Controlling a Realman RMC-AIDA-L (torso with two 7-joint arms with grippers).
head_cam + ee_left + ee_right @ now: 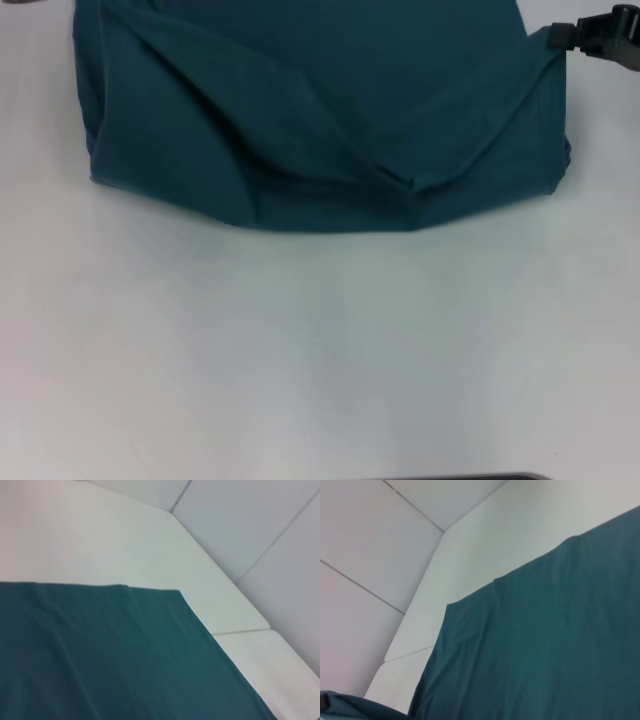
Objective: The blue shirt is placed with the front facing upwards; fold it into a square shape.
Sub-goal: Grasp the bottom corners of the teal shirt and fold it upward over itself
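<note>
— One item on the table [320,350]: the blue shirt [320,110], lying at the far side, plain teal cloth up, no lettering in sight.

— Progress?

— Partly folded, by my judgement. Near edge reads as a doubled fold; two long creases run down to a pucker near its middle. Outline is still a rough trapezoid with bulging corners, not a square. Further folds and smoothing remain.

— Your hands?

— Right gripper [562,36]: holding the shirt's near right edge off the table, its dark fingers against the cloth; a bit of bunched fabric shows close by in the right wrist view. Left gripper: out of the head view, and its wrist view shows only flat shirt and table, so finger state unknown.

— Cloth condition?

— Soft, matte, slack; flat at the far corners, rumpled nearer me.
</note>
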